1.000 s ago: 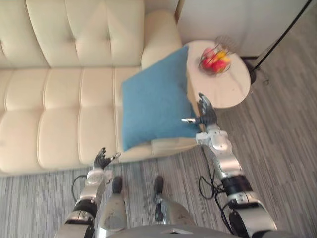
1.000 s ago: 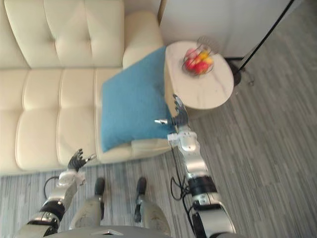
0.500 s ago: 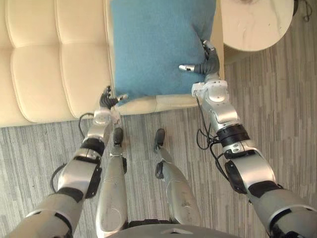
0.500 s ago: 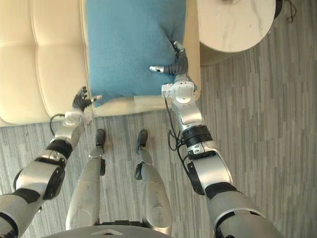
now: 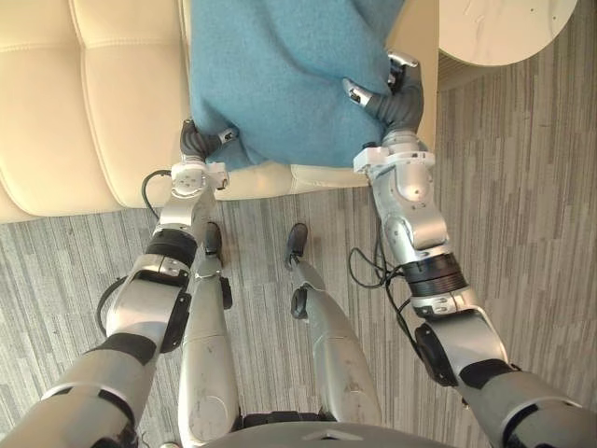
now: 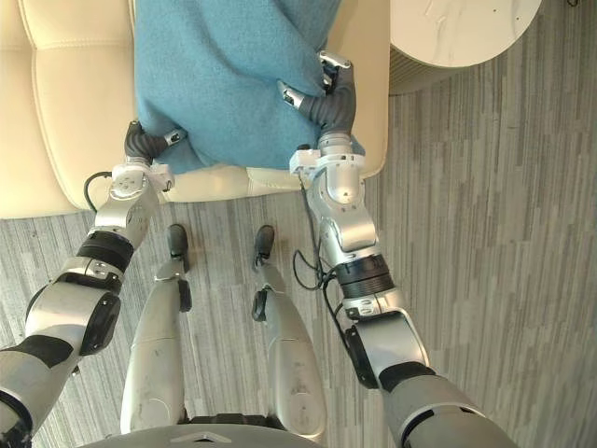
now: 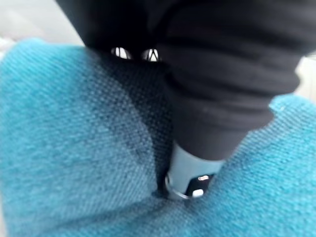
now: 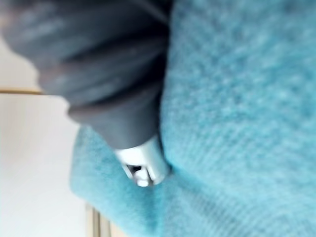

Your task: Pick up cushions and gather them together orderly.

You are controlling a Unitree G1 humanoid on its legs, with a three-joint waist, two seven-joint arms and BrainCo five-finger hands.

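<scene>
Spreading across the upper part of both eye views, the cream sofa [image 5: 93,112] carries the one blue cushion [image 5: 280,75] at its right end, lying against the armrest beside the round white side table [image 5: 504,28]. The whole scene has shifted in these views over the last second, so the camera has moved, not the cushion. What has really changed is the reach. The right robot hand [image 5: 396,98], which hovered beside the cushion's right edge, now pinches that edge between thumb and curled fingers. The left robot hand [image 5: 196,142], which was well short at the sofa front, has come up to the near left corner and presses into the cloth; it has closed there. I judge that a two-handed lift is close.
</scene>
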